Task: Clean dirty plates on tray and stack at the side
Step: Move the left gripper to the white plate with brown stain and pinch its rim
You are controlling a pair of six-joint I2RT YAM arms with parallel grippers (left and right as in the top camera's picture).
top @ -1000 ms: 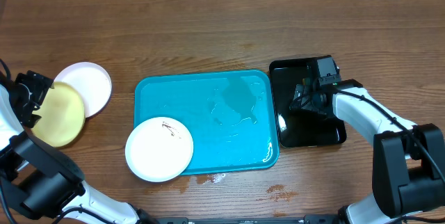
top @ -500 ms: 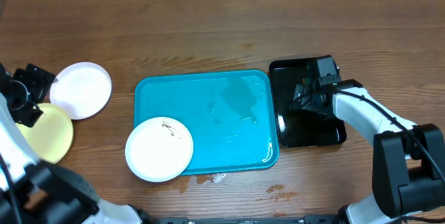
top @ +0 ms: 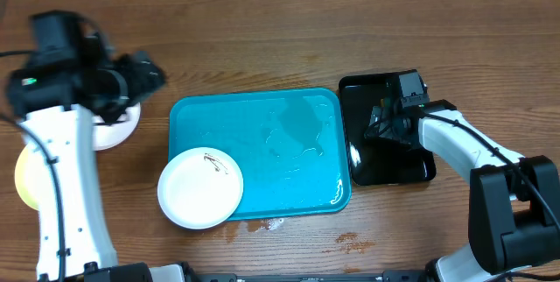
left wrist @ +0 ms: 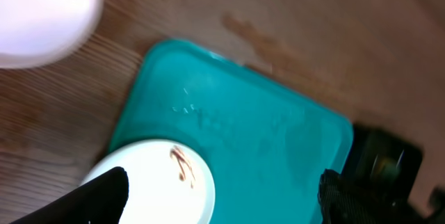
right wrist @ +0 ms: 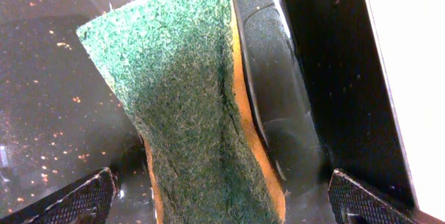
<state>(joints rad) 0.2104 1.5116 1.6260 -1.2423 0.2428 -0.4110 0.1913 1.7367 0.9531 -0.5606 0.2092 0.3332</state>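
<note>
The left gripper (left wrist: 226,196) hung wide, with nothing between its fingers, high above the table beside the tray (left wrist: 264,113). Being empty fitted the job. Two plates lay off the tray on the table (top: 289,45), out behind the gripper. The white plate (top: 122,126) sat partly under its arm, and the yellow plate (top: 21,181) lay further back toward the arm's base. They looked like the start of the side stack, but the arm hid whether they overlapped.

The smeared plate (left wrist: 156,182) lay beyond one fingertip, on the tray's corner nearest that finger, with its rim hanging over the tray's edge. A brown streak marked it, so it probably awaited scrubbing.

The right gripper (right wrist: 226,196) stood fully spread, low over the black tray (right wrist: 42,78). The sponge (right wrist: 181,92) rose between its fingers, green face up and orange backing to one side. Neither finger seemed to touch it. That position suited a pinch, since closing there would catch the sponge across its width. The likely next need was to grip it and carry it over to the smeared plate, while the empty left gripper was free to steady that plate.
</note>
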